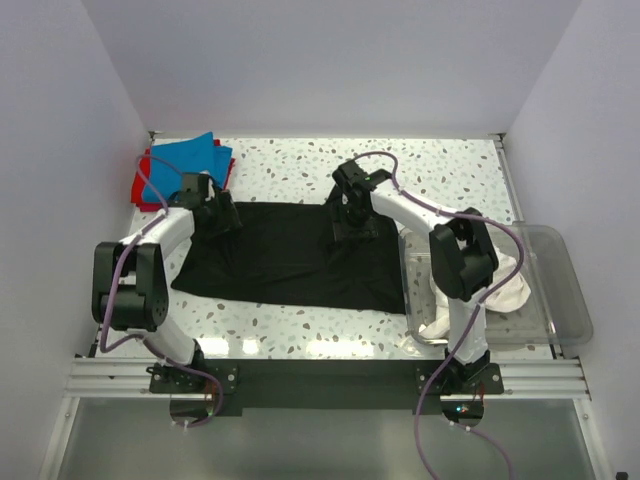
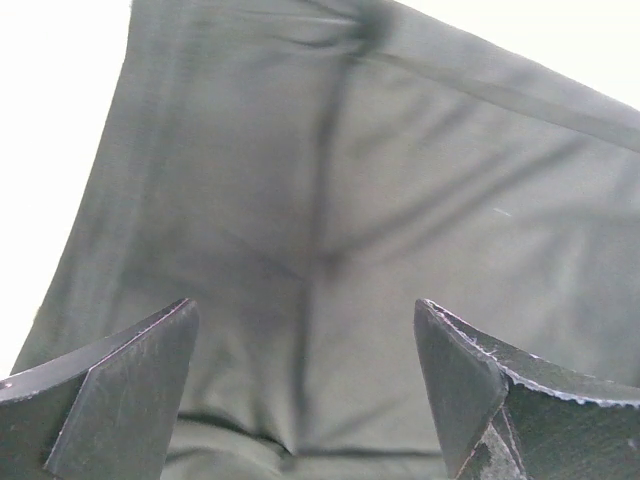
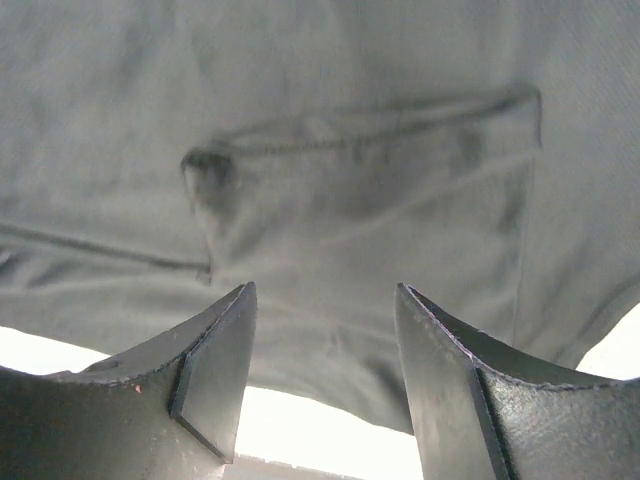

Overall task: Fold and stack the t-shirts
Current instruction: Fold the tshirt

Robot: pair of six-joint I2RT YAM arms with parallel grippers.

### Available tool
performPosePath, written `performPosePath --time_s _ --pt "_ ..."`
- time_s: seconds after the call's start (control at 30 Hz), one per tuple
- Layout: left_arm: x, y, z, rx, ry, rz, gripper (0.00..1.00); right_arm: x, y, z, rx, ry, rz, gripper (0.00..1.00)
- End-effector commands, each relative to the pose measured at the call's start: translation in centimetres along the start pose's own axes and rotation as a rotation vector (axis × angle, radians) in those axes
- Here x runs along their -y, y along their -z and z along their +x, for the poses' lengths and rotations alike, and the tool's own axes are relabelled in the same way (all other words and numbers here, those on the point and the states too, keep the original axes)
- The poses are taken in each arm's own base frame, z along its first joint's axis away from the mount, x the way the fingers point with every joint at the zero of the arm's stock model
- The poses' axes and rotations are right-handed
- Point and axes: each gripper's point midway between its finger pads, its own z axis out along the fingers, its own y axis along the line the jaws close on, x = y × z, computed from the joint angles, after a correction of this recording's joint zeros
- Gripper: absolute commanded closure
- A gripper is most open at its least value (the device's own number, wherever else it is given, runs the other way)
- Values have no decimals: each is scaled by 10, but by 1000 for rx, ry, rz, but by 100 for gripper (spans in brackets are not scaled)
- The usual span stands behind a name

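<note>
A plain black t-shirt (image 1: 290, 260) lies spread flat across the middle of the table. My left gripper (image 1: 226, 214) hovers over its far left corner, open, with only flat black cloth (image 2: 400, 180) showing between the fingers (image 2: 304, 302). Over the shirt's far right part my right gripper (image 1: 340, 226) is open too. In the right wrist view its jaws (image 3: 325, 286) straddle the cloth's edge, and a folded sleeve (image 3: 370, 170) lies beyond them. A folded blue t-shirt (image 1: 190, 160) rests on a red one (image 1: 143, 190) at the back left. White t-shirts (image 1: 505, 285) are bunched in the bin.
A clear plastic bin (image 1: 565, 290) stands at the table's right edge, partly behind the right arm. White walls close in the table on the left, back and right. Speckled tabletop (image 1: 440, 175) shows behind the black shirt.
</note>
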Motion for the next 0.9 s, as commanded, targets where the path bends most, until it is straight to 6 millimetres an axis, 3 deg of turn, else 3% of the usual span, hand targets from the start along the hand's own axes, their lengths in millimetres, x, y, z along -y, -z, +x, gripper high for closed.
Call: performPosePath --time_s 0.0,0.1,0.2,0.5,0.67,0.87 --pt "-12 -15 -16 47 2 -10 7 -2 -12 -18 37 15 12 39" --pt "-16 -21 -12 34 8 -26 6 -5 -22 -25 40 23 9 39" --pt "-33 -23 -4 17 55 -63 6 -3 -29 -20 29 23 14 39" --pt "-70 -19 46 -77 142 -199 6 20 -51 38 -86 20 56 39" --pt "-83 -8 76 -146 224 -235 5 17 -53 65 -154 43 39 39" --pt "-88 12 94 -171 271 -258 3 6 -51 96 -217 78 17 39"
